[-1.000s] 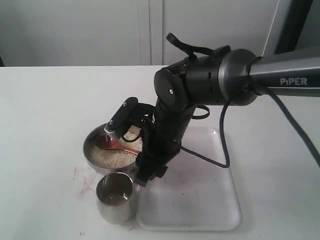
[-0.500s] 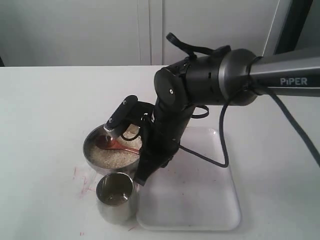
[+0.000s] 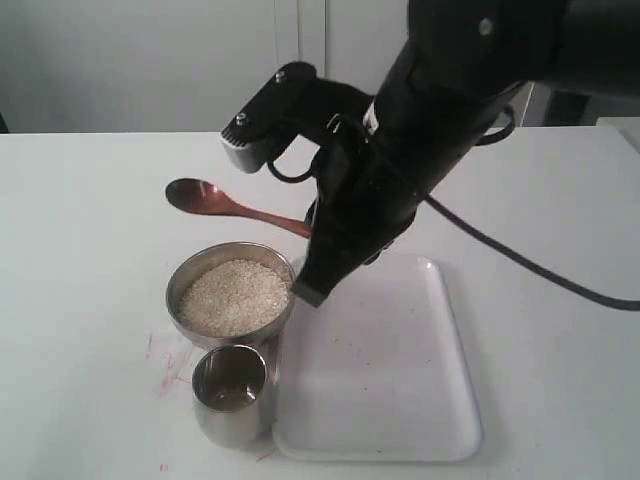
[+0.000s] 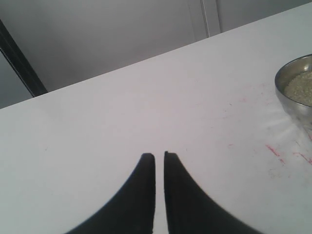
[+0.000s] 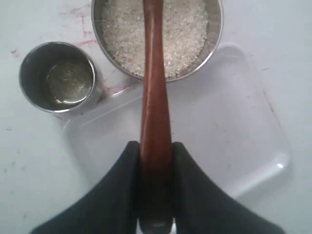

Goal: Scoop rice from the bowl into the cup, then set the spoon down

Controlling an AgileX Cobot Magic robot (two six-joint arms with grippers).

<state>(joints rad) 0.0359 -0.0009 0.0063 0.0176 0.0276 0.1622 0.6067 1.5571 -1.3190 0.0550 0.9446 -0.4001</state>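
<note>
My right gripper [image 3: 308,280] [image 5: 156,144] is shut on the handle of the reddish-brown wooden spoon [image 3: 235,207] [image 5: 155,87]. The spoon hangs level in the air above and behind the steel bowl [image 3: 176,300] [image 5: 214,39], scoop toward the left. I cannot tell whether the scoop carries grains. Off-white rice [image 3: 233,295] [image 5: 185,29] fills the bowl. In front of the bowl stands the small steel cup [image 3: 232,395] [image 5: 58,78], with a dull grainy patch at its bottom. My left gripper [image 4: 159,155] is shut on nothing above bare table, with the bowl [image 4: 285,95] off to one side.
A white plastic tray [image 3: 380,370] [image 5: 219,131] lies right of the bowl and cup, touching both. Red marks [image 3: 165,365] stain the white table left of the cup. The bulky right arm [image 3: 440,110] looms over the tray's back edge.
The right arm has risen and lifted the spoon out of the rice. The scoop went from inside the bowl to well above its far left rim. Bowl and cup have not moved.
</note>
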